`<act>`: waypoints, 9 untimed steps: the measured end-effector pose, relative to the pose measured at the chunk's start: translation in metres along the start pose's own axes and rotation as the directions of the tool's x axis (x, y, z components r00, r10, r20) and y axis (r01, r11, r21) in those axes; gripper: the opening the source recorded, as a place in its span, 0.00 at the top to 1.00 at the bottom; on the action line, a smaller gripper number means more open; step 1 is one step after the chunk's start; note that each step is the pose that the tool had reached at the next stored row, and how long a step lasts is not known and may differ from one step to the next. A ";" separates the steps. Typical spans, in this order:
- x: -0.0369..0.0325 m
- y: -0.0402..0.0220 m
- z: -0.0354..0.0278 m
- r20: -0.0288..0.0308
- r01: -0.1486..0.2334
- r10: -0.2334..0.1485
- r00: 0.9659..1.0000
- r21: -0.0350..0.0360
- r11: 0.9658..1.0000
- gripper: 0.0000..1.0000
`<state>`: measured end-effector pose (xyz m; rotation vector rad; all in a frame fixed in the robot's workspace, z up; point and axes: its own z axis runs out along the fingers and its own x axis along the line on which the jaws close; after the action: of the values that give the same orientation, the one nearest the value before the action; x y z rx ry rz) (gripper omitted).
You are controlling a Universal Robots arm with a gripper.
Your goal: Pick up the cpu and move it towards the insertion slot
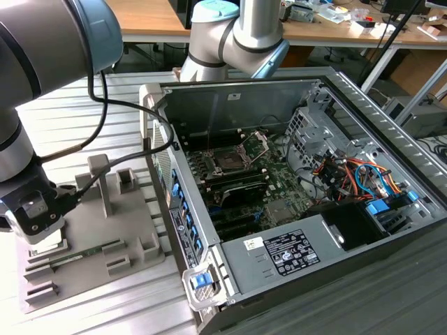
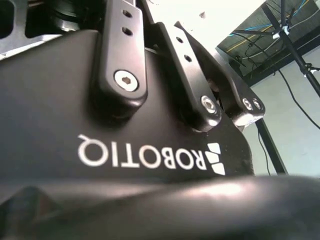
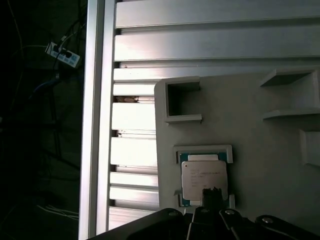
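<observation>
Silvery cpu [image 3: 204,179] sits in the grey holder [image 3: 250,145] on the worktop [image 1: 70,118], well apart from the insertion slot [image 1: 230,159]. Pincer [image 3: 212,194] hangs right over it; pressed together, holding nothing. Risk: off-centre grip tilts the chip, catching the holder rim or dropping it.

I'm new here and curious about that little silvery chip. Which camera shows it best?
The first wrist view: the cpu lies flat, its pale top facing the camera, in the grey holder. In the exterior view it is a pale sliver beneath the gripper. The second wrist view faces the gripper's black body.
</observation>
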<state>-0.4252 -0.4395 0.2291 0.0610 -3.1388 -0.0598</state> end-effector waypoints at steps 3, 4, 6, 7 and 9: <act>0.0000 0.0002 0.0023 0.000 0.000 0.000 1.000 0.000 1.000 0.89; 0.0000 0.0001 0.0029 0.000 0.000 0.000 1.000 0.000 1.000 0.89; 0.0000 0.0001 0.0041 0.000 0.000 0.000 1.000 0.000 1.000 0.89; 0.0000 0.0001 0.0050 0.000 0.000 0.000 1.000 0.000 1.000 0.89; 0.0000 0.0000 0.0063 0.000 0.001 -0.001 1.000 0.000 1.000 0.89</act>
<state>-0.4252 -0.4392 0.2229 0.0618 -3.1388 -0.0598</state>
